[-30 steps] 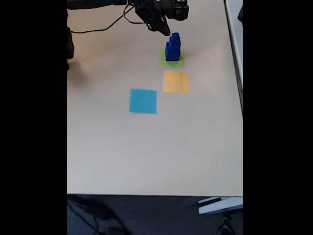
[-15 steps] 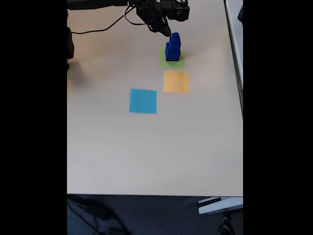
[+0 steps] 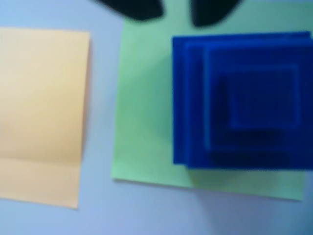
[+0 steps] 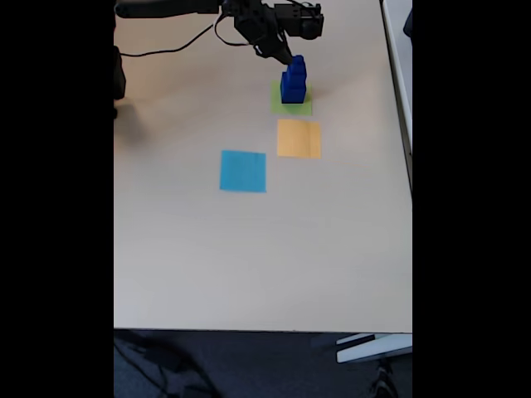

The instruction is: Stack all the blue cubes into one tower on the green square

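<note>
The blue cubes stand as one stepped tower (image 4: 293,80) on the green square (image 4: 277,104) at the far side of the table in the fixed view. From above in the wrist view, the tower (image 3: 244,98) covers the right part of the green square (image 3: 146,107), largest cube lowest. My gripper (image 4: 282,53) hangs just left of and beside the tower's top. In the wrist view my gripper (image 3: 176,10) shows as two dark tips at the upper edge, apart, with nothing between them.
An orange square (image 4: 299,138) lies just in front of the green one, and it shows at the left in the wrist view (image 3: 39,112). A light blue square (image 4: 243,171) lies nearer and to the left. A black cable (image 4: 166,50) trails along the far left.
The arm's wrist has barely moved at the far edge. The tower and the squares have not moved.
</note>
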You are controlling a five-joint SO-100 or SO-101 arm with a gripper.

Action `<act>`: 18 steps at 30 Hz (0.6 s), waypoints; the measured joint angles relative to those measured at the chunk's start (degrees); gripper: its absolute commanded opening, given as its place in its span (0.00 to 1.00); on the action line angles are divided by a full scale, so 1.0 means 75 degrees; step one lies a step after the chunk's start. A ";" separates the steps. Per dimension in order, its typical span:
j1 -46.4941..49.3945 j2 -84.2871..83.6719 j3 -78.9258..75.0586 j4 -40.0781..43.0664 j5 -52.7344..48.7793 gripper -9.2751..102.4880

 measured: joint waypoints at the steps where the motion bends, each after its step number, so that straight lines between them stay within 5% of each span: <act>1: 0.0000 -0.0012 0.0000 0.0000 0.0000 0.08; 18: 0.0000 -0.0012 0.0117 -0.0152 -0.0082 0.08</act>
